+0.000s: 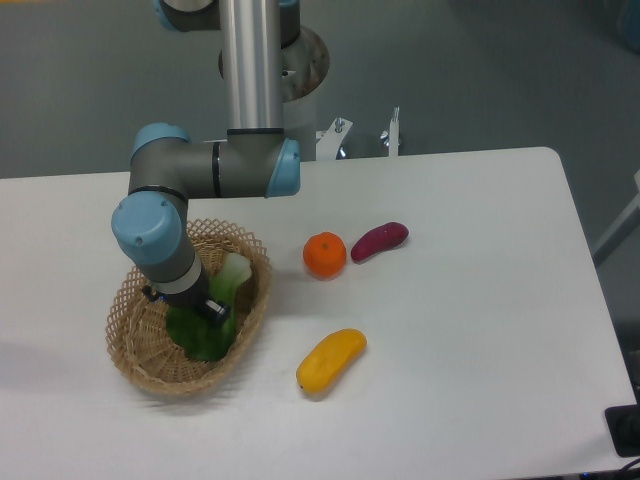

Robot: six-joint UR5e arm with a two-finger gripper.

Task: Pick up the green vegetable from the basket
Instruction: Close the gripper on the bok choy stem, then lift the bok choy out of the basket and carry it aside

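Observation:
The green vegetable [205, 338] lies inside the wicker basket [150, 370] at the left of the table, dark leafy end toward the front, pale stalk [236, 272] toward the back right. My gripper [208, 310] reaches down into the basket right over the vegetable's middle. The fingers show below the arm's wrist, but I cannot tell if they are open or shut, or whether they touch the vegetable.
An orange [324, 254] and a purple sweet potato [379, 240] lie right of the basket. A yellow elongated fruit [331, 360] lies nearer the front. The arm's base post [252, 60] stands behind the table's back edge.

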